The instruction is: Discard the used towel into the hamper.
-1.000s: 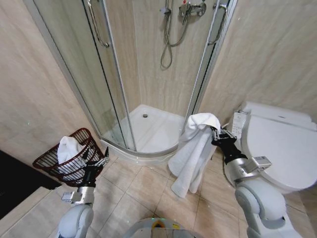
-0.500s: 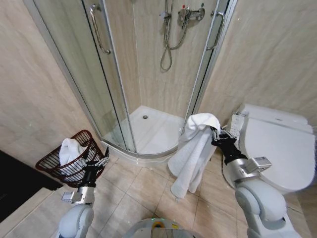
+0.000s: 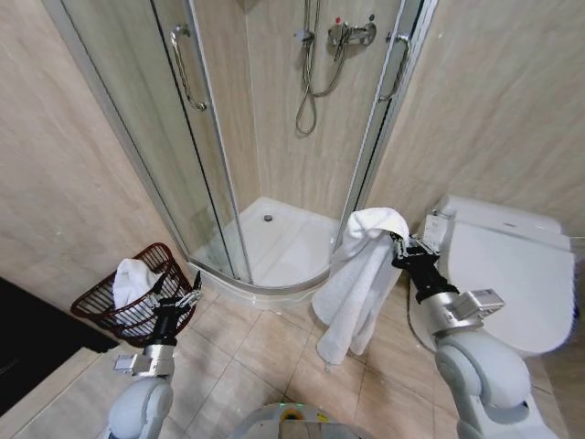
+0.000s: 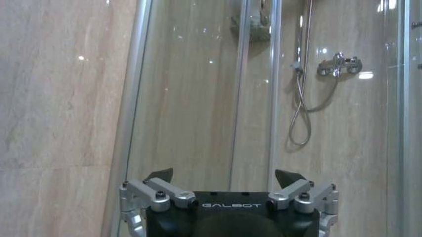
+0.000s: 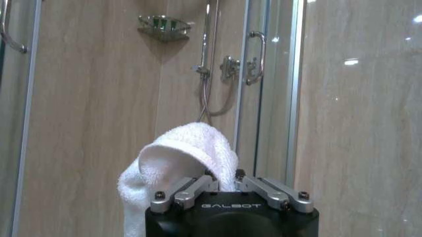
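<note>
Towel (image 3: 355,279) hangs pinched in right claw (image 3: 399,249); hamper (image 3: 134,297) below spread, empty left claw (image 3: 181,297).

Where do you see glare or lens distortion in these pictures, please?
Head view: the wide lens bows the shower door frames outward. Left wrist view: bright ceiling-light spots glint on the wall tiles and glass. Right wrist view: similar glints beside the towel, which is pinched in the right end effector.

I see two arms with rounded light-grey shells and silver metal wrist brackets. The left gripper (image 3: 179,298) and right gripper (image 3: 399,241) share one build: a black housing marked "GALBOT" in white, silver finger linkages fastened with dark socket screws, and black fingertips (image 4: 160,174). A green indicator glows on the base's white rim.
</note>
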Controlling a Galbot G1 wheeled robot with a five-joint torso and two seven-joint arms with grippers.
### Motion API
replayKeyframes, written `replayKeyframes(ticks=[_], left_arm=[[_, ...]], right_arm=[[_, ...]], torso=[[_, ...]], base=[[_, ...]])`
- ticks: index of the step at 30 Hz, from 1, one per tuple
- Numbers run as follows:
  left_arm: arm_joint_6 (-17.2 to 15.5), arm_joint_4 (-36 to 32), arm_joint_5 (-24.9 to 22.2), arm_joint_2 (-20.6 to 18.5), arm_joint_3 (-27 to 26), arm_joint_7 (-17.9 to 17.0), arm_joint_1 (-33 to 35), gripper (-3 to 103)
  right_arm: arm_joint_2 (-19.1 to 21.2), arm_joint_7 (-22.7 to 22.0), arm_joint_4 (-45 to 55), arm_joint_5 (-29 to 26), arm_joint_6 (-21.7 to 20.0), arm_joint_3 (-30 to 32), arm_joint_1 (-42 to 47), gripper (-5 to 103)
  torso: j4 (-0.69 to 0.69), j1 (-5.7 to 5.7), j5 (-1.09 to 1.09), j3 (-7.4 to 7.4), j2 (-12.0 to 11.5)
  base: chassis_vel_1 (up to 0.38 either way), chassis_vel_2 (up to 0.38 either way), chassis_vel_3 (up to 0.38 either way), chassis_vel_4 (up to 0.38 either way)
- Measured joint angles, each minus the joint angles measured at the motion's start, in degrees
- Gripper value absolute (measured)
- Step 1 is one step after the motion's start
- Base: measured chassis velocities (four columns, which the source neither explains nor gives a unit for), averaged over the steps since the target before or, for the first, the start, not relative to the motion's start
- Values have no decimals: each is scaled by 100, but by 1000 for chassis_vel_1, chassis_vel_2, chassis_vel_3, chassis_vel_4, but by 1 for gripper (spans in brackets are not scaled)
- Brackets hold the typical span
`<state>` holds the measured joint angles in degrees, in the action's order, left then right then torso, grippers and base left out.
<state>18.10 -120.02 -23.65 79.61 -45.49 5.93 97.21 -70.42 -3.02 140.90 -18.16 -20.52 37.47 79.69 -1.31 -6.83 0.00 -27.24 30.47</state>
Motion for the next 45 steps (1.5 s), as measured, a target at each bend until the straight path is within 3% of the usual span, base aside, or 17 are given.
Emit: replayKeyframes(ticks=[45], left_arm=[[51,-14,-30,-12,-78,69,23,100]], right_arm=[[-23,-32,34,-117,87,95,-17,8]], torso=[[0,-481,0,-633,1113]], base=[[0,0,0,0]])
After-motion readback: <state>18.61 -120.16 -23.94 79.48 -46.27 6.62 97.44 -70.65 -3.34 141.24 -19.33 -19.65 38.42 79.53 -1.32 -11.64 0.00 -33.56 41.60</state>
